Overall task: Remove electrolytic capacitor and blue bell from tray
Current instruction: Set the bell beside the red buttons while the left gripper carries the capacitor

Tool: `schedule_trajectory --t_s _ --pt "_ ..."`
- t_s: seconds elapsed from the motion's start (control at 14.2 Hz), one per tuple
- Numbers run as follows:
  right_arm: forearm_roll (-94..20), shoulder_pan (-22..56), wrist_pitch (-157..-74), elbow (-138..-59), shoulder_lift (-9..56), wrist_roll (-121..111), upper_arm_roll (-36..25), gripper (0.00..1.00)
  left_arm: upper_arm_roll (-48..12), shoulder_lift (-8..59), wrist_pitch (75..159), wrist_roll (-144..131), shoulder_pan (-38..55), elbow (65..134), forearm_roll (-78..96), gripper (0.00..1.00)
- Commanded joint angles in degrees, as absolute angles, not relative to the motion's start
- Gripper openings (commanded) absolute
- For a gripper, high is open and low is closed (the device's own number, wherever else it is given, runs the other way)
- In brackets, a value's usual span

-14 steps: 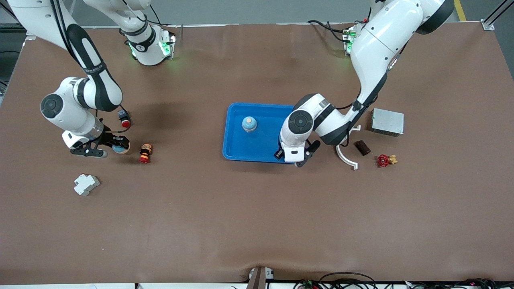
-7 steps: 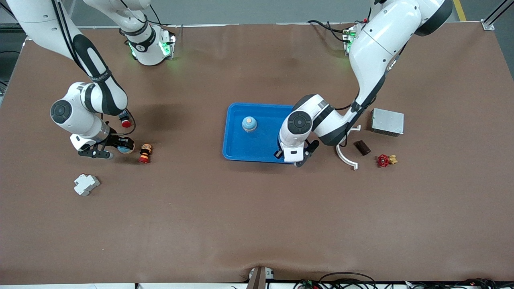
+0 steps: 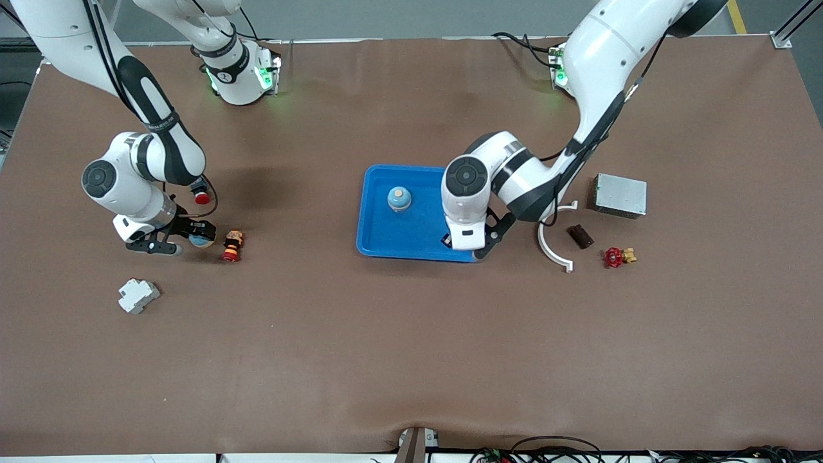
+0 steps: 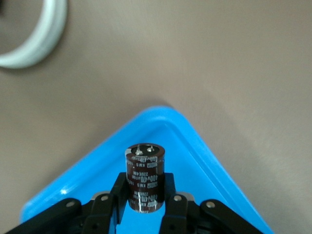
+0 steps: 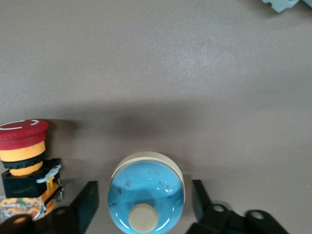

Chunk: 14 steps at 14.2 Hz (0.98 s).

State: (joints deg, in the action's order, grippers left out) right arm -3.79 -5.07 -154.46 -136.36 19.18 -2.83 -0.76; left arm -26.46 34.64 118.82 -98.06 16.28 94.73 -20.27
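My left gripper is shut on a dark brown capacitor, held level over the corner of the blue tray nearest the front camera at the left arm's end; the tray also shows in the left wrist view. A blue bell with a cream knob stands in the tray. My right gripper is open low at the table around a second blue bell. In the right wrist view that bell sits between the fingers with a gap on each side.
A red emergency-stop switch lies right beside the right gripper's bell. A red button and a grey part are nearby. At the left arm's end are a white curved strip, brown block, red valve and metal box.
The left gripper closed on the capacitor by the tray's corner and rose with it. The right gripper shifted a little toward the tray around the bell, then held still.
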Motion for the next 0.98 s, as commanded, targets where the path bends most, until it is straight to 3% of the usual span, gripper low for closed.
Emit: schedule_trajectory --t_s 0.0,0.21,0.63,0.91 --pt "-5.62 -5.98 -155.22 -136.76 18.99 -3.78 0.35 1.00 -26.19 29.63 115.24 -94.76 12.85 96.68 -21.18 0.00" --pt "-5.45 -3.70 -152.94 -135.71 16.19 -3.78 0.44 1.00 -26.46 27.34 113.47 -88.08 8.54 96.59 -20.74 0.00" --pt "-4.66 2.81 -129.75 -121.40 12.74 1.03 0.35 1.00 -27.68 23.38 109.51 -82.36 -2.88 98.08 -16.10 0.00" --pt "-4.66 10.87 -127.35 -116.29 12.92 18.84 0.44 1.00 -28.21 23.21 110.99 -76.83 -11.57 102.12 -16.70 0.00"
